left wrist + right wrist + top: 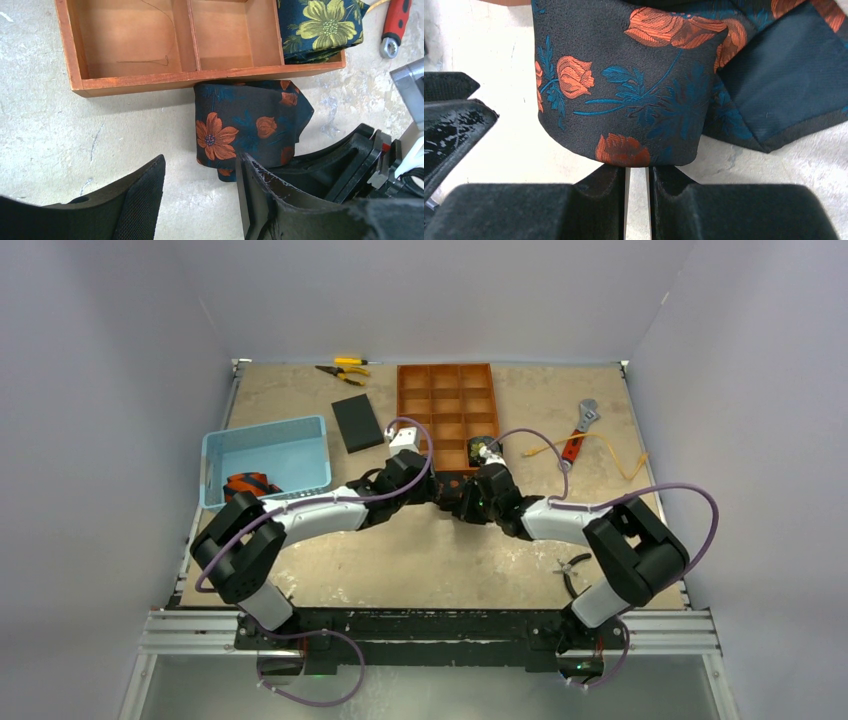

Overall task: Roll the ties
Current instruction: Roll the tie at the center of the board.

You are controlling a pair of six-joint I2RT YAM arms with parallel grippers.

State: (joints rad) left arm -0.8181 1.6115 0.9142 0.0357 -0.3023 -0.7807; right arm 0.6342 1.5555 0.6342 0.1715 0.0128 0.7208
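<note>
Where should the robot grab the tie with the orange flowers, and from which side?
Best guess: pinch the thick rounded fold of the orange-flower tie, the end nearest the arms, coming in low from that near side. The wooden tray blocks the far end, and the loose pointed flap beside the fold would probably just flop.

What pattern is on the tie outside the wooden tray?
The tie: orange flowers, teal leaves on black; right wrist view shows best.

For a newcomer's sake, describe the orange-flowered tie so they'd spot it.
Find the orange compartment tray at the table's far side. Beside its near wall lies a folded dark tie. Its flowers are orange; the tie in the tray has yellow-green ones.
</note>
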